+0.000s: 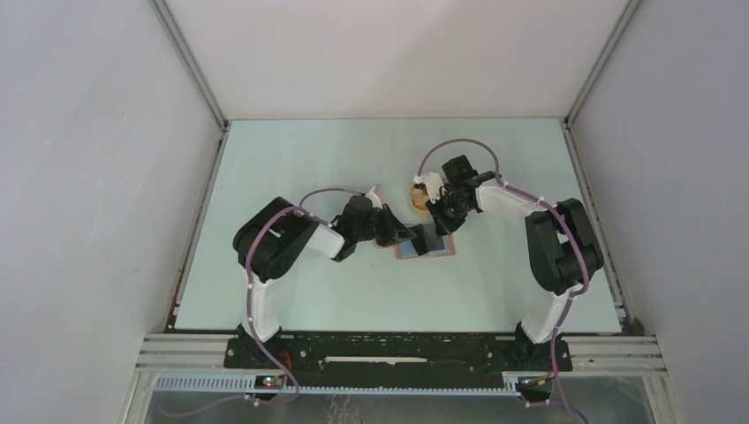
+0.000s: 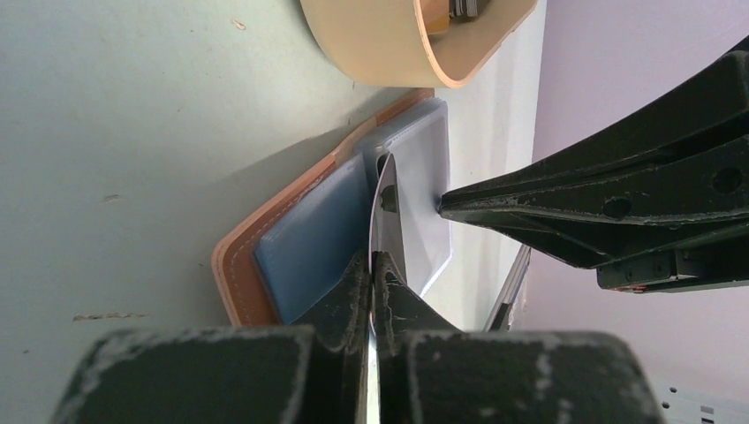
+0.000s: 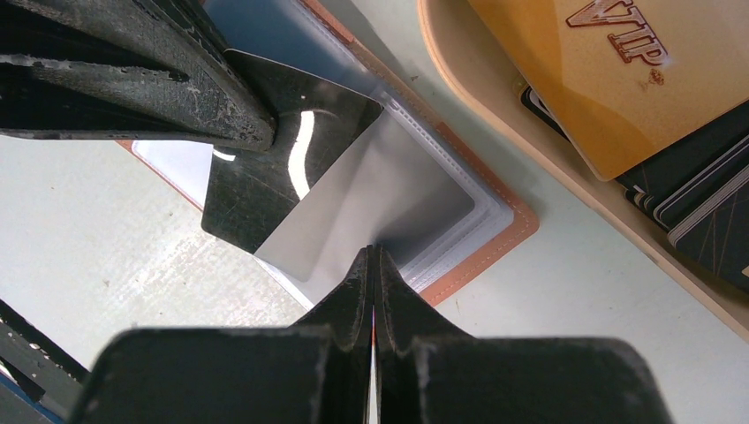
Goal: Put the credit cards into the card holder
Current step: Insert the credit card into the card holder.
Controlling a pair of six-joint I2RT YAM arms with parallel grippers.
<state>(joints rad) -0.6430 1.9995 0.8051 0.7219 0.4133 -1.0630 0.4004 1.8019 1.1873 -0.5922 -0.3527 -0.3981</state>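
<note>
Left gripper (image 2: 373, 265) is clamped on one black credit card (image 3: 291, 194), held on edge over the open card holder (image 2: 234, 265). The holder lies just beside the beige tray (image 2: 371, 40).

Right gripper (image 3: 373, 256) is closed, its tips against the clear pocket (image 3: 415, 203).

Best approach, judged: lead with a corner, keep the card low, and pin the pocket steady.

Count:
- gripped: one card
- in the tray: one orange VIP card (image 3: 601, 79), and at least two dark pieces (image 3: 698, 203)
- one holder

bright, even, diffuse overhead light; soft faint shadows on table (image 1: 291, 291). white glare streak on glossy card (image 3: 303, 141). wrist views: nearest foreground blurred, rest sharp. overview slightly soft.
</note>
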